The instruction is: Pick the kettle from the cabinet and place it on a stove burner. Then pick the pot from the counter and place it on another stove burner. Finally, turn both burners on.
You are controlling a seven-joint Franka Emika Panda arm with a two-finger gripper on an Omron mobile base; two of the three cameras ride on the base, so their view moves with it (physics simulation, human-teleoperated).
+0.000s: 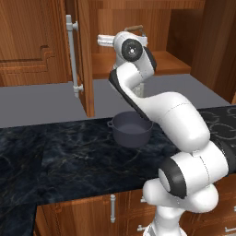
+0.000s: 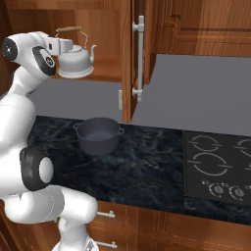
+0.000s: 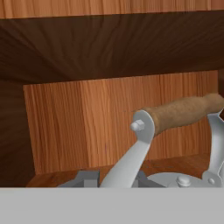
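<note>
Broadly, the counter [image 2: 147, 162] stretches below and well short of the gripper [image 3: 114, 181], its black marble running across both base views. Above it the cabinet [image 1: 103, 64] stands with its door [image 2: 128, 59] swung open, edge-on, just to the side of the hand; the long silver bar handle [image 2: 139, 56] runs down that door. The white arm [image 1: 175, 120] reaches up from the base into the open cabinet.

To the far side of the counter, well away from the gripper, lies the black glass cooktop with the stove burners [image 2: 211, 164], 4 white rings, of which parts of 4 show, and round knobs [image 2: 226, 191] along its near edge.

Directly beneath the raised hand, down on the counter, sits the pot [image 2: 99, 135], dark grey, upright, with 2 small loop handles, apart from the cooktop.

Inside the cabinet, on its shelf, stands the kettle [image 2: 78, 61], right at the gripper. In the hand view its arched wire handle rises just ahead of the finger tips, with the tan wooden bar [image 3: 186, 111] up and to one side, and the lid knob [image 3: 183, 180] close by. The jaws are apart; whether they pinch any part of the kettle cannot be told from these views.
</note>
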